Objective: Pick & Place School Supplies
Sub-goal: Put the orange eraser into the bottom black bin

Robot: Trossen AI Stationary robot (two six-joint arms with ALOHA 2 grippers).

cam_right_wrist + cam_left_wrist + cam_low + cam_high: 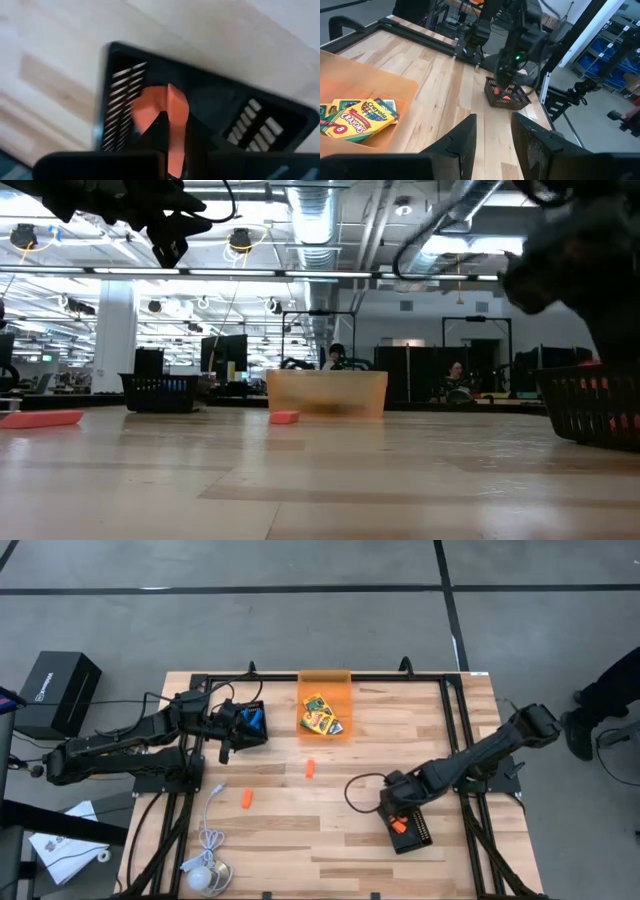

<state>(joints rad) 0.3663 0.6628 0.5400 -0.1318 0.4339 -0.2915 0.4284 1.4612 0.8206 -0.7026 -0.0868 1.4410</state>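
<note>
Nearest the front edge of the wooden counter [330,840] lay a white cable with a round puck [203,875]. Just beyond, the right gripper [398,822] hung over a black mesh tray [412,832], its fingers [172,131] pinching a short orange piece [176,125] above the tray's floor, where another orange piece [147,111] lay. Two more orange pieces sat loose on the bare wood, one [246,800] towards the left, one [311,769] near the middle. Farther back, the left gripper [226,747] hovered beside a second black tray [247,723] holding something blue, its fingers [462,141] spread and empty. At the far edge, crayon boxes [320,715] lay in the orange translucent bin [325,690].
</note>
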